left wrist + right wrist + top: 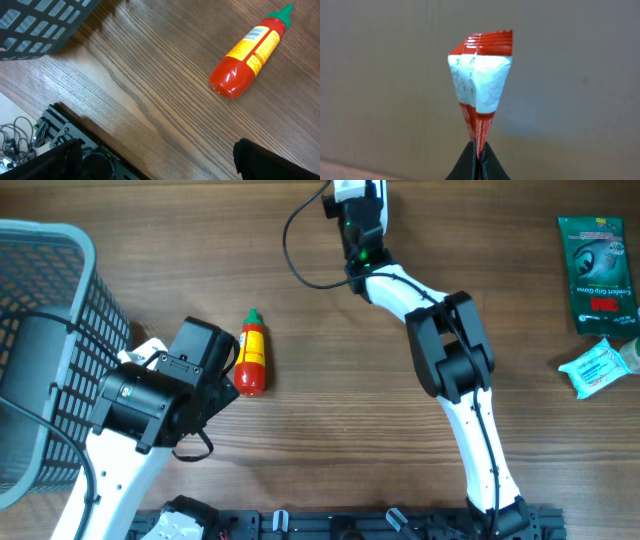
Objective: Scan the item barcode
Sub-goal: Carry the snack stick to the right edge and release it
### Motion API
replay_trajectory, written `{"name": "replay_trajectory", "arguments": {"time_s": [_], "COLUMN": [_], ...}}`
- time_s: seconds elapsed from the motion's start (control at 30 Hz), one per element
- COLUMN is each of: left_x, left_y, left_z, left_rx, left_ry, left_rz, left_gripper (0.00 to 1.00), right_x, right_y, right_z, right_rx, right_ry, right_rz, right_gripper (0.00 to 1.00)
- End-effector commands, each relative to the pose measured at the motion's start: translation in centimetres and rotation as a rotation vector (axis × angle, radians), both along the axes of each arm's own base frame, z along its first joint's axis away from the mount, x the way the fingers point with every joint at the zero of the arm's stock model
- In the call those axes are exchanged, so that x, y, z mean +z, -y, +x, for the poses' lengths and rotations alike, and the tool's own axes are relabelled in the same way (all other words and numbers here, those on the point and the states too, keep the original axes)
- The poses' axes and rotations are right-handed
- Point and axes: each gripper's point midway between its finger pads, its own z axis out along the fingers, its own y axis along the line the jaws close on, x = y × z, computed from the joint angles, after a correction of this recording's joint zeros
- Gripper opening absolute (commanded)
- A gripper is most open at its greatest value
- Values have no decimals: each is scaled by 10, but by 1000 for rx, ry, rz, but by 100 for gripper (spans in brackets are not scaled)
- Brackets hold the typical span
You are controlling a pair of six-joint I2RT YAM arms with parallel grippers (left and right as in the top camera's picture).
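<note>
A red and white crinkled packet (479,75) stands upright in the right wrist view, pinched at its lower end by my right gripper (480,156), which is shut on it in front of a plain beige wall. In the overhead view that gripper (358,202) is at the table's far edge, where the packet cannot be made out. A red sauce bottle (252,356) with a green cap lies on the wood; its yellow label shows a barcode (256,33). My left gripper (157,165) hangs open near the bottle (247,52), empty, not touching it.
A dark mesh basket (50,290) stands at the left, its wall (40,22) showing in the left wrist view. A green pouch (598,275) and a blue-white wipes pack (598,368) lie at the far right. A black rail (350,525) runs along the front edge.
</note>
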Motion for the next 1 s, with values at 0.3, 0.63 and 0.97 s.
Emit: {"name": "replay_trajectory", "arguments": {"time_s": [0.3,0.63,0.97], "left_x": [3,3,3], "left_y": [-3,-3,-3], "left_z": [1,1,1], "left_rx": [-8,-8,-8], "left_ry": [16,16,16], "left_rz": [16,17,17], "left_gripper": [100,100,100], "right_x": [94,64,-78], "right_y": [105,373,493], "right_z": [-6,-82,-185], "right_rx": [-320,-1080,-1255], "right_ry": [-85,-391,-845], "right_rz": [79,-38,174], "right_gripper": [4,4,4]}}
